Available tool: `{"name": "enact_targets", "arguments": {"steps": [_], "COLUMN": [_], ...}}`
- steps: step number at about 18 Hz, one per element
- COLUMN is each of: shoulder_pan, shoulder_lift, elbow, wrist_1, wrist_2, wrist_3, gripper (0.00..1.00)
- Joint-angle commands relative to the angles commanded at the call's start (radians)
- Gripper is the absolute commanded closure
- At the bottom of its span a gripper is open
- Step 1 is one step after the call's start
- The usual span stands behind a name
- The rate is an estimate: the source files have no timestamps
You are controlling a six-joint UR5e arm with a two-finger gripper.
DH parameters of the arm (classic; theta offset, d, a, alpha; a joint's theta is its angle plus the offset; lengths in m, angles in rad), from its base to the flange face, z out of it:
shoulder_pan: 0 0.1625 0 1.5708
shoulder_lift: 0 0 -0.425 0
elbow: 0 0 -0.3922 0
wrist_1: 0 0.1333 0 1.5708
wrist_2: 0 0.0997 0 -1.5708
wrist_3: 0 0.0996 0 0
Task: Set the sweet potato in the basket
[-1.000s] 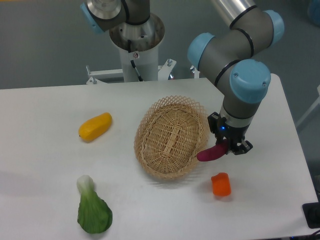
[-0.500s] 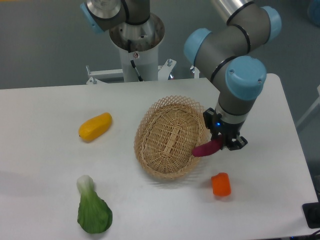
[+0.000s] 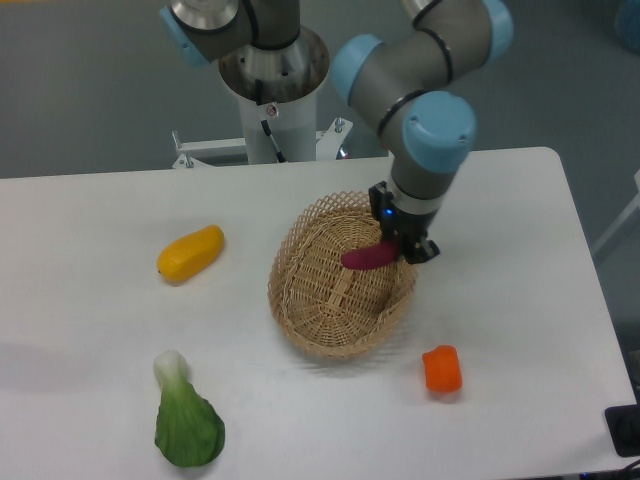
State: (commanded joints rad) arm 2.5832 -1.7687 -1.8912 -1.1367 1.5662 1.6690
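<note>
Purple sweet potato held over the basket, not yet let go.

Magenta and smooth, the sweet potato (image 3: 368, 256) is clamped at its right end in the claw (image 3: 403, 246), and its free end points out to the left in the picture, over the inside of the woven basket (image 3: 300, 308). The carrying part of the task looks almost done: the vegetable hangs above the basket's upper right part, inside the lacy rim. I cannot tell if it already touches the weave. What is left, in my judgement, is to lower it a little and open the claw. Below the claw, on the white surface (image 3: 100, 310), lies an orange chunk (image 3: 442, 368), well apart. Far to the left are a yellow vegetable (image 3: 190, 253) and a leafy green one (image 3: 187, 420).
</note>
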Motion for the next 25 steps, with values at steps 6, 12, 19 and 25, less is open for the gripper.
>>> {"name": "enact_targets", "arguments": {"steps": [6, 12, 19, 25], "shoulder_pan": [-0.005, -0.006, 0.002, 0.006], "shoulder_lift": [0.014, 0.015, -0.023, -0.109], "elbow": [-0.035, -0.02, 0.112, 0.285], "wrist_1": [0.0, 0.014, 0.008, -0.005], "wrist_2": [-0.002, -0.002, -0.003, -0.008], "wrist_3": [0.002, -0.011, 0.0, -0.011], "gripper": [0.45, 0.0, 0.0, 0.0]}}
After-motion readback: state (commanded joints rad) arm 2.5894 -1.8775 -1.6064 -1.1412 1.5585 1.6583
